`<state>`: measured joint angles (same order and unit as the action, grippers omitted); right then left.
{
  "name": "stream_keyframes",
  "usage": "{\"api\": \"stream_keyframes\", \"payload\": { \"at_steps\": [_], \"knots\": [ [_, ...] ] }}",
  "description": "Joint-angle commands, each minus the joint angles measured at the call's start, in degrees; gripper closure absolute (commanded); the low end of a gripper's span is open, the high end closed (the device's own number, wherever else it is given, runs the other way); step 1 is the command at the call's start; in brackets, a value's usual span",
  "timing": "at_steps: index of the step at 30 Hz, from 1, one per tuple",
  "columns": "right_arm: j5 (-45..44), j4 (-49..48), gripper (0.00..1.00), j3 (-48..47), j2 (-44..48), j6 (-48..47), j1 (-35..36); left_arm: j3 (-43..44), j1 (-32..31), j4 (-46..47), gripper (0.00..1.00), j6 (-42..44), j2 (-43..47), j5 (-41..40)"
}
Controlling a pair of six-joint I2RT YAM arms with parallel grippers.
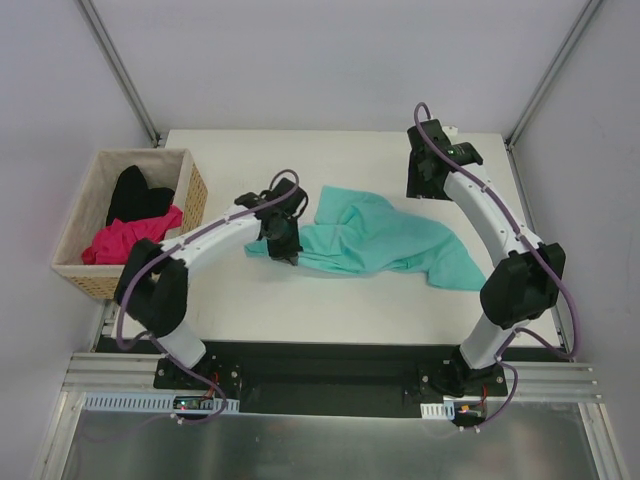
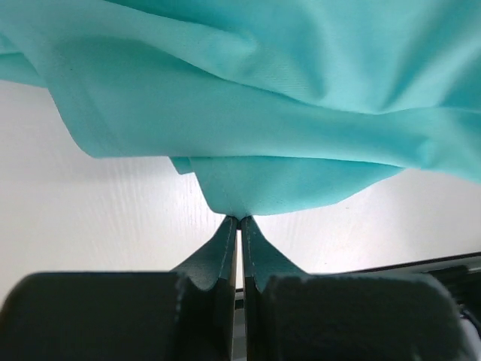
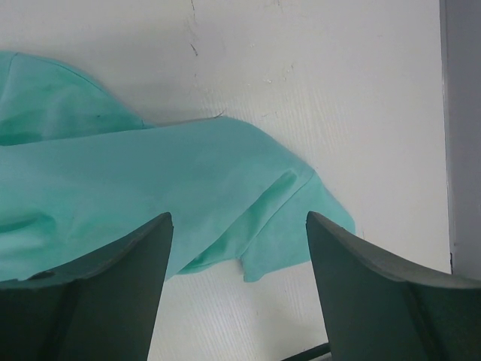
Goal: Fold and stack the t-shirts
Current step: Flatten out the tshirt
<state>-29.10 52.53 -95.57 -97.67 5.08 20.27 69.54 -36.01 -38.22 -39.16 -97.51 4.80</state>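
Note:
A teal t-shirt (image 1: 385,245) lies crumpled and spread across the middle of the white table. My left gripper (image 1: 284,250) is at the shirt's left edge, and in the left wrist view it (image 2: 239,219) is shut on a pinch of the teal cloth (image 2: 263,98). My right gripper (image 1: 425,186) hovers open over the far right of the table. Its fingers (image 3: 143,241) frame a sleeve end of the teal t-shirt (image 3: 293,218) without touching it. A magenta pink t-shirt (image 1: 128,240) and a black t-shirt (image 1: 135,193) lie bundled in the basket.
A woven wicker basket (image 1: 195,195) stands off the table's left edge, close to the left arm's elbow. Grey walls with metal posts surround the table (image 1: 300,310). A dark strip and metal rails run along the near edge by the arm bases.

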Motion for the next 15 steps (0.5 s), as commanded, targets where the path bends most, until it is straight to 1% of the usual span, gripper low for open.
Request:
{"api": "stream_keyframes", "payload": {
  "at_steps": [1,5,15],
  "knots": [
    [0.8,0.1,0.25,-2.6,-0.2,0.5,-0.7,2.4,1.4,-5.4,1.00,-1.5,9.7,-7.3],
    [1.7,-0.7,0.25,-2.9,-0.9,1.2,-0.7,6.4,1.7,-10.1,1.00,-1.1,12.6,-11.2],
    [3.9,-1.8,0.25,-2.3,-0.9,3.2,-0.8,9.2,3.5,-17.8,1.00,-0.9,17.7,-15.9]
  ]
}}
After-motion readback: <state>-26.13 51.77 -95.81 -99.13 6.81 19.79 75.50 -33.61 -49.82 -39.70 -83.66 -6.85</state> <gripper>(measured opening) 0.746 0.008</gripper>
